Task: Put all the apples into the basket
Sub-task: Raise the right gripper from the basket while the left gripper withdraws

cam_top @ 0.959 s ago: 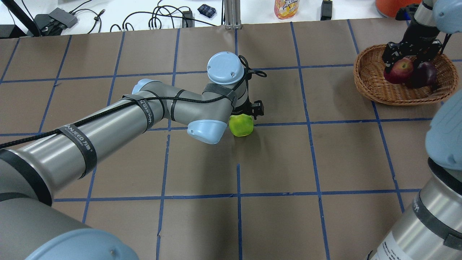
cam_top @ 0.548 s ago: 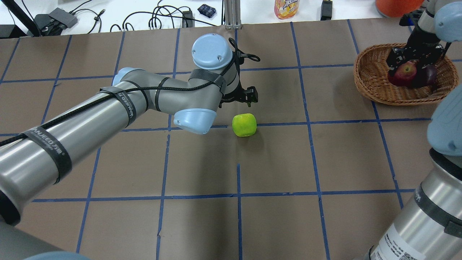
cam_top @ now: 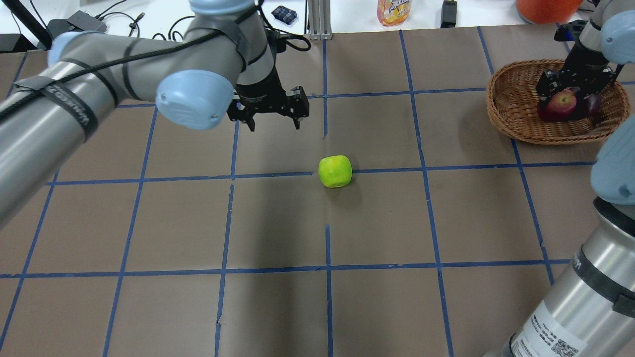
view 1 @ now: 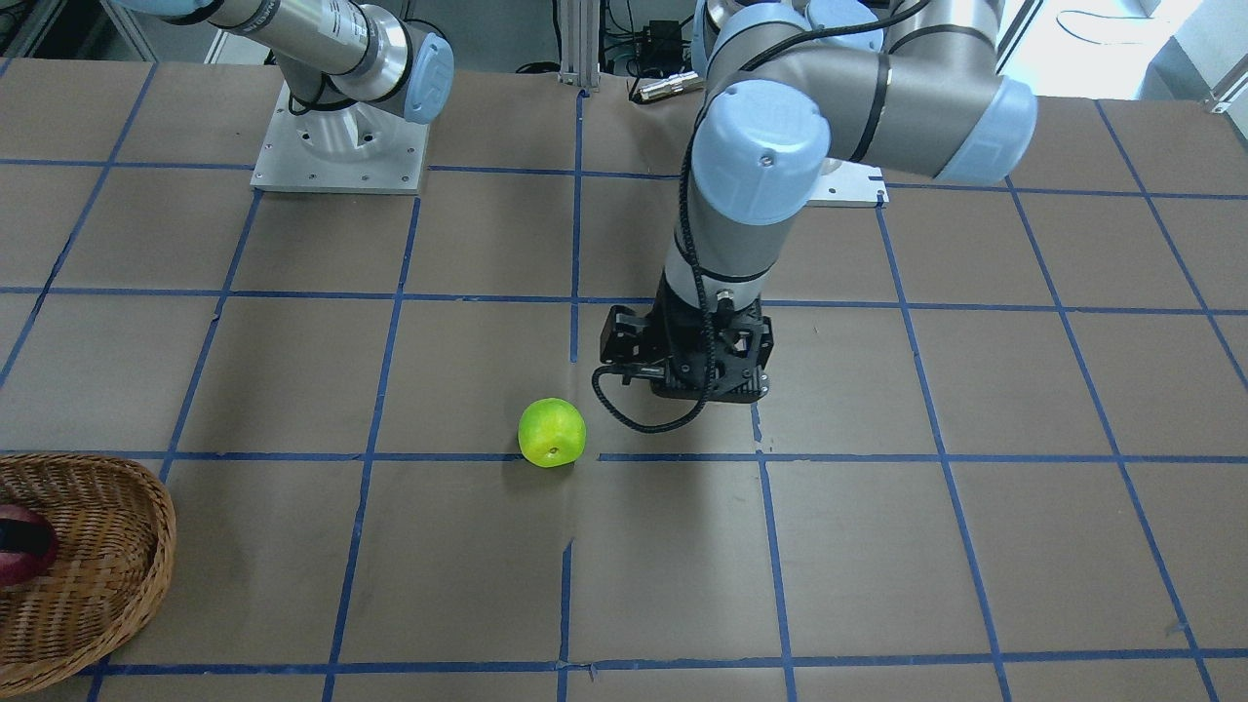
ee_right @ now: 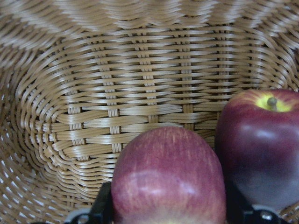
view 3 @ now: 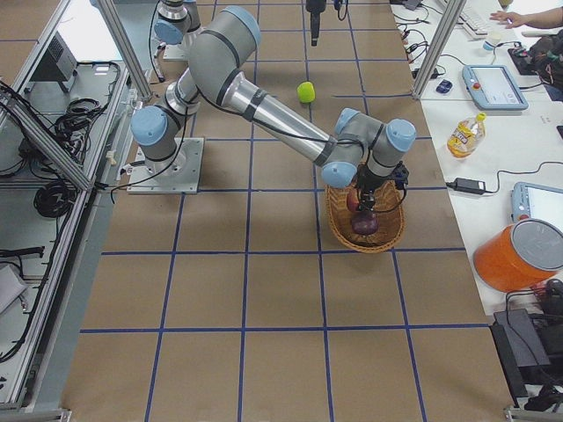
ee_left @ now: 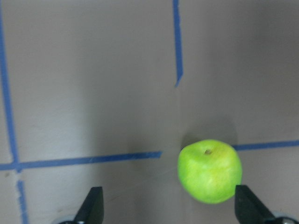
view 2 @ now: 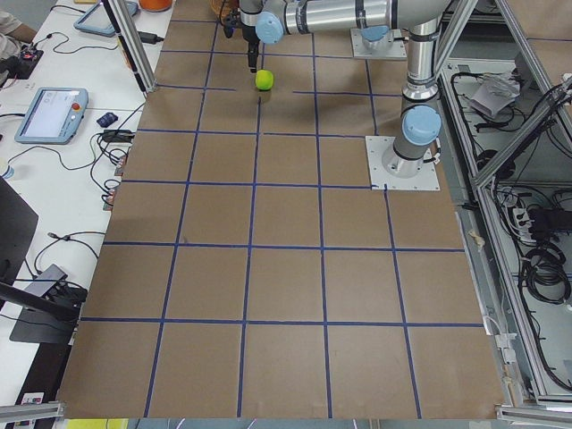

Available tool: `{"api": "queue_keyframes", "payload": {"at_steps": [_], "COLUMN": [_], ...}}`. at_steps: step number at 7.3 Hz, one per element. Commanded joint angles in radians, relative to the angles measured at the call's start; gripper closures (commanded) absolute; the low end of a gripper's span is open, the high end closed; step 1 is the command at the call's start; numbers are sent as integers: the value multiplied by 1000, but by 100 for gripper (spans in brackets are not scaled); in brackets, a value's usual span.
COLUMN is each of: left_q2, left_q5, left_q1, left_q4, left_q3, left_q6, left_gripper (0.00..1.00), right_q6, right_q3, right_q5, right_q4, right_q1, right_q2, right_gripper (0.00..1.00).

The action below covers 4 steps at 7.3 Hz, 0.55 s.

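Note:
The yellow-green apple [cam_top: 335,171] lies alone on the brown table on a blue tape line; it also shows in the front view [view 1: 552,432] and the left wrist view [ee_left: 210,171]. My left gripper [cam_top: 273,123] is open and empty, raised, behind and to the left of that apple. The wicker basket [cam_top: 501,119] stands at the far right. My right gripper [cam_top: 565,94] reaches into it, shut on the lighter red apple [ee_right: 168,177], which sits low beside the dark maroon apple [ee_right: 261,144].
A juice bottle [cam_top: 394,11], cables and an orange container [cam_top: 545,7] lie on the white bench beyond the table's far edge. My right arm's thick lower link [cam_top: 585,297] fills the near right corner.
My left gripper has lifted off the green apple and swung left and back; the apple stays put. My right gripper has sunk lower into the basket with the lighter red apple.

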Motion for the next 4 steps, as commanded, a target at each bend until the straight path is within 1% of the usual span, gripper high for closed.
{"api": "queue_keyframes", "payload": {"at_steps": [1, 2, 3, 4], "left_q2": [107, 147, 174, 192], "left_q5": [4, 2, 4, 1], "left_q1": [72, 108, 127, 135], "left_q4": [-147, -191, -213, -208], "left_q3": [-8, -15, -15, -17], "left_q6": [81, 84, 110, 130], "left_gripper": [0, 0, 0, 0], "right_q6": [-4, -29, -31, -31], "right_q3": [-3, -3, -6, -9], "right_q5": [-1, -1, -1, 0], "right_q4": [-1, -1, 3, 12], "right_q1": [-12, -21, -23, -23], "right_q2": [5, 5, 3, -6], "right_gripper": [11, 0, 0, 0]}}
